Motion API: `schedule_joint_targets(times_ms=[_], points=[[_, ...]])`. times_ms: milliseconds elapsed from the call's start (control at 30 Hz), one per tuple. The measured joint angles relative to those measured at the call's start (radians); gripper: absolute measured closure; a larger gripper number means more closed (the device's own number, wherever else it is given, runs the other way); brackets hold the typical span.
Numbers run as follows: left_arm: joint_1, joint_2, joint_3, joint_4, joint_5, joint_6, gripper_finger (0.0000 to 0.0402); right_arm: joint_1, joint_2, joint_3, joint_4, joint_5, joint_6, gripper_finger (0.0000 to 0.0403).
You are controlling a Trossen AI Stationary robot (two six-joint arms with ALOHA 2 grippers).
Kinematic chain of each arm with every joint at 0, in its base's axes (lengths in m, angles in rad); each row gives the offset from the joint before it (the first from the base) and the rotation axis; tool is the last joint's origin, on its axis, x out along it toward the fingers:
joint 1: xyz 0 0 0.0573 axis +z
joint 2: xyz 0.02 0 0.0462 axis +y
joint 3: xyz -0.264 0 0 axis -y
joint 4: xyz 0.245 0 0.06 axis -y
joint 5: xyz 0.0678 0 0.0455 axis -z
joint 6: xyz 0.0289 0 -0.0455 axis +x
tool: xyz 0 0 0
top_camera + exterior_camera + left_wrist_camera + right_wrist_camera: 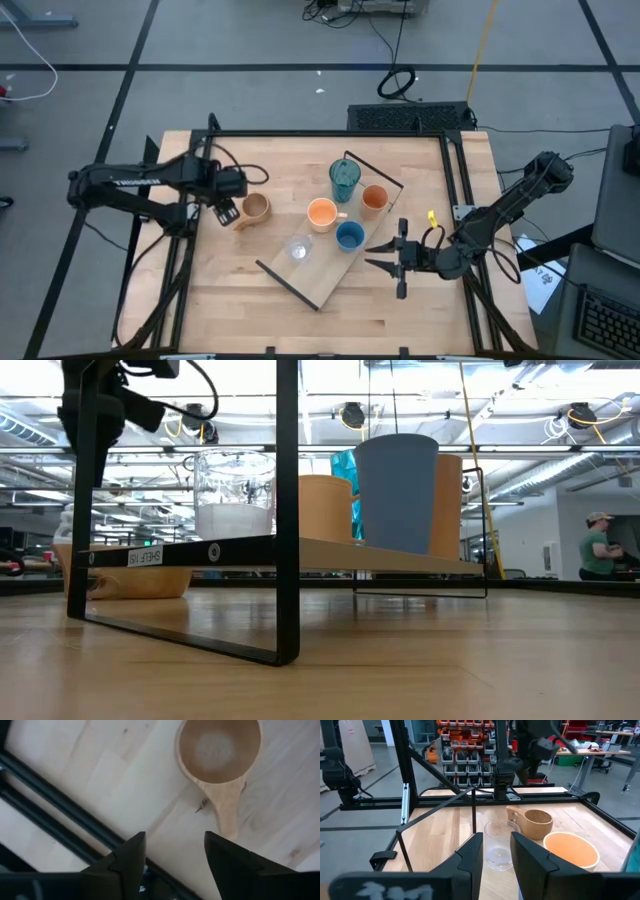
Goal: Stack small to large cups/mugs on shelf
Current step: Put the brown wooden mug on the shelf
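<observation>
Your left gripper [226, 211] hangs spread and empty; the tan mug [256, 207] sits at its three o'clock, just beside, off the shelf [318, 283].

Pale wood with visible grain and a smooth, matt finish on the tabletop [220, 290] and the shelf [318, 282], the latter edged with thin black metal rails. Turned wood, tan and matt, for the handled mug [220, 751]. Clear, glossy plastic or glass in the small clear cup [498, 845]; translucent teal and shiny in the tumbler [344, 179]. Smooth, matt orange and blue on the remaining cups. Dark, matt fingers [127, 862] on the left gripper.
</observation>
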Motion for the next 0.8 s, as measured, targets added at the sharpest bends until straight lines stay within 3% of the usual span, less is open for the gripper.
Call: schedule_joint_targets(times_ms=[400, 800], points=[[-0.155, -0.022, -0.171, 0.153, 0.0, -0.152, 0.0175, 0.0, 0.0, 0.0, 0.0, 0.0, 0.0, 0.0314], [-0.23, -0.022, -0.263, 0.242, -0.01, -0.28, 0.0119, 0.0, 0.0, 0.0, -0.009, 0.0, 0.0, 0.0314]])
